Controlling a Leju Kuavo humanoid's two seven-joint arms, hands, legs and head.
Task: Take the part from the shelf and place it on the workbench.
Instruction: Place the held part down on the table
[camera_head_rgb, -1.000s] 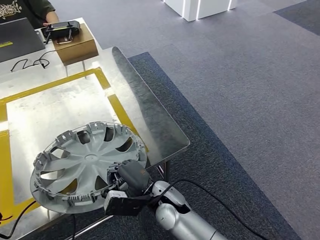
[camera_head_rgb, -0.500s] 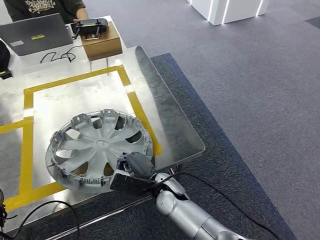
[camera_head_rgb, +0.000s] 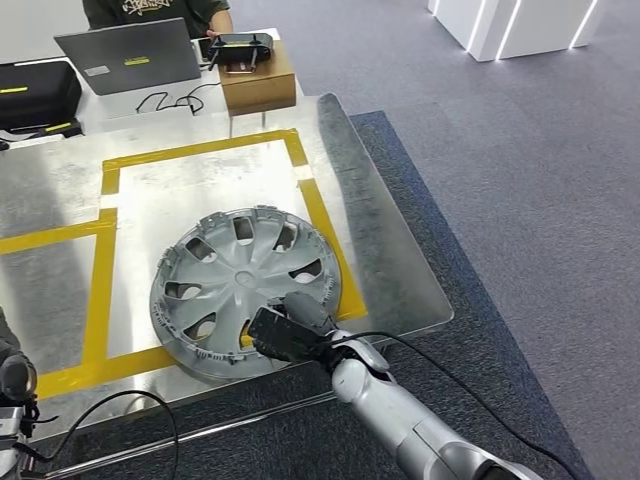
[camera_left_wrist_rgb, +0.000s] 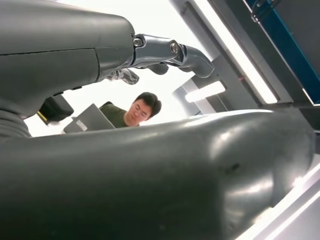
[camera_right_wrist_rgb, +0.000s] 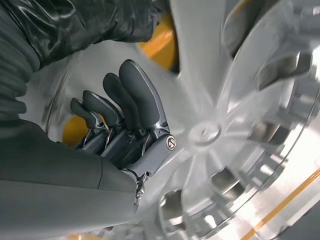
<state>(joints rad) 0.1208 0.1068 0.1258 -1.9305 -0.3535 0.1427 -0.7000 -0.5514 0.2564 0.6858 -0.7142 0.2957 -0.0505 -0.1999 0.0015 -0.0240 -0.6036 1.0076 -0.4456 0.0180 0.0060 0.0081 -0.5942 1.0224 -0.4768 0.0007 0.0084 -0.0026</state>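
My right hand (camera_head_rgb: 290, 330) is over the near right part of the hubcap (camera_head_rgb: 245, 285); in the right wrist view my fingers (camera_right_wrist_rgb: 128, 102) are free above the hubcap's face. The hubcap lies on the bench (camera_head_rgb: 392, 260), overlapping the yellow tape (camera_head_rgb: 102, 290) at the marked square's near right corner. My left hand (camera_left_wrist_rgb: 113, 65) has its fingers stretched out and apart, holding nothing. Beyond the square stand a laptop (camera_head_rgb: 128, 55), a black case (camera_head_rgb: 34, 95), and a wooden box (camera_head_rgb: 256, 85) carrying a black controller (camera_head_rgb: 240, 45). A person (camera_head_rgb: 155, 10) sits behind them. A black cable (camera_head_rgb: 445, 375) trails from my right arm over the carpet.
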